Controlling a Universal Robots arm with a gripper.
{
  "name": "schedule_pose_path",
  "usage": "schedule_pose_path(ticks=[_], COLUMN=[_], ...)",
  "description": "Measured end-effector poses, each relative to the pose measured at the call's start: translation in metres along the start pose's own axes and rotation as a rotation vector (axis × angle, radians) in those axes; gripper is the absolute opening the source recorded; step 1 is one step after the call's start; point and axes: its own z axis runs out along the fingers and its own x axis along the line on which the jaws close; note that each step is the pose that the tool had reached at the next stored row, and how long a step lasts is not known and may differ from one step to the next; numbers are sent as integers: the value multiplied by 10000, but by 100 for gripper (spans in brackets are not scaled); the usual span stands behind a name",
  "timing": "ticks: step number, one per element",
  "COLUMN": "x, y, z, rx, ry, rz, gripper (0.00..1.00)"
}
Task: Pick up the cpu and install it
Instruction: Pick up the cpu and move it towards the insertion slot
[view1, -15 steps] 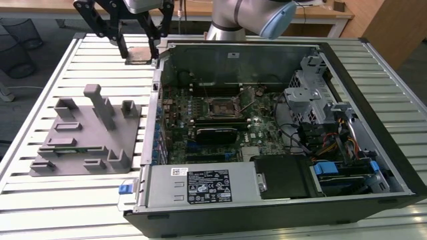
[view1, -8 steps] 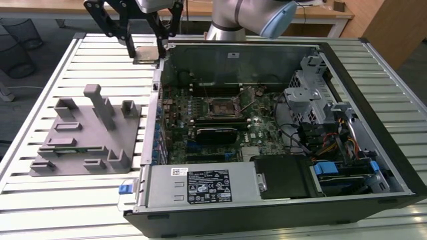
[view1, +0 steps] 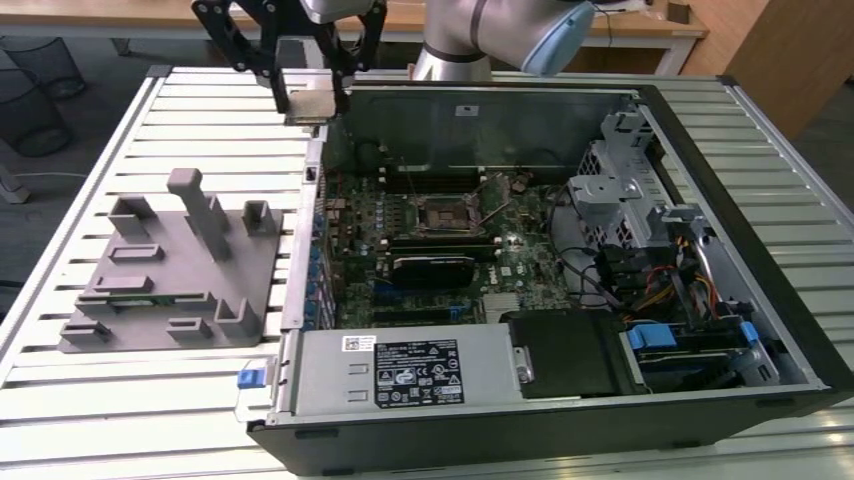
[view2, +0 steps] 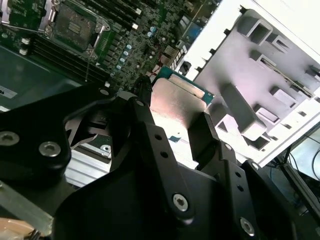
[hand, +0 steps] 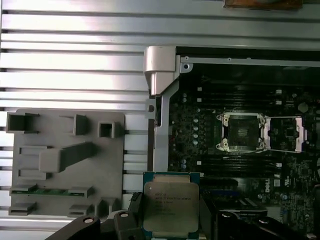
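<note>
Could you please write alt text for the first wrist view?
The gripper holds the cpu, metal top showing, in its fingers; beyond it lie a slatted table, a grey fixture tray and an open computer case whose socket is empty.

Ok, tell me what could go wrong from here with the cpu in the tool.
1. The tool pinches the cpu only by two edges; a slip could drop it onto the motherboard.
2. The cpu hangs by the case's corner bracket, so a low sweep might clip it.
3. The socket sits open; a tilted or rotated set-down may fail to seat.
</note>
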Motion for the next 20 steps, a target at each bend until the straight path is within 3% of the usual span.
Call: schedule_pose_path(ticks=[2, 3, 12, 20], x=[-40, -124, -392, -533], y=[18, 57, 113, 113], z=[2, 5, 18, 24], rx=[-1, 0, 0, -1], ry=[-1, 0, 0, -2], rz=[0, -1, -5, -6], gripper=[54, 54, 54, 54])
